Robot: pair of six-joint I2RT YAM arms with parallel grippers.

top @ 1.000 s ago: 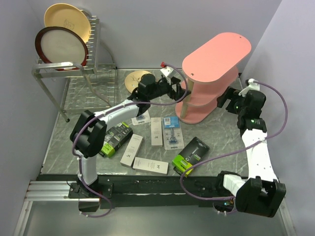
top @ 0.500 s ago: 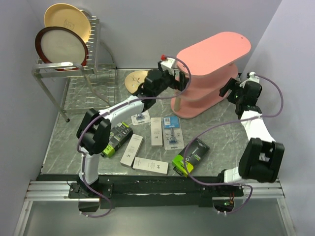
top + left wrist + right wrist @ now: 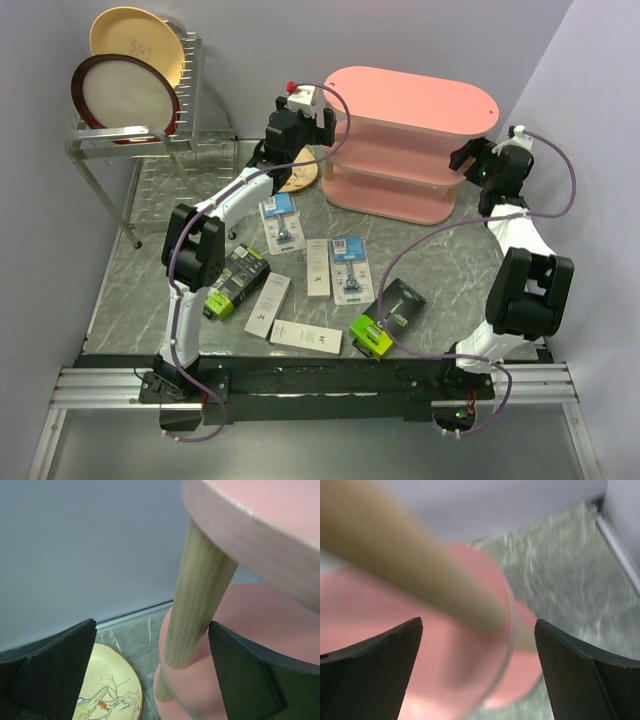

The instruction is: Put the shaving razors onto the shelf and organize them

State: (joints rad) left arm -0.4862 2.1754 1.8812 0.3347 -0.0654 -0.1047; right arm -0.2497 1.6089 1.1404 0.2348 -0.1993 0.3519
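The pink three-tier shelf (image 3: 410,95) stands along the back wall. My left gripper (image 3: 322,125) is open at its left end, with a wooden post (image 3: 197,595) between the jaws (image 3: 151,625), close to the right finger. My right gripper (image 3: 463,158) is open at the right end, with a blurred post (image 3: 415,565) between its jaws (image 3: 479,621). The razors lie on the table: two blister cards (image 3: 281,222) (image 3: 350,268), three white boxes (image 3: 318,266) (image 3: 267,304) (image 3: 306,337), and two black-and-green boxes (image 3: 232,282) (image 3: 388,317). Neither gripper holds a razor.
A metal wire dish rack (image 3: 150,135) with two plates stands at the back left. A yellow plate (image 3: 303,175) lies on the table beside the shelf's left end, and it also shows in the left wrist view (image 3: 107,690). The walls are close behind and to the right.
The shelf has swung from a diagonal position to lie along the back wall. Both arms have moved back with it. One blister card now lies uncovered under the left arm.
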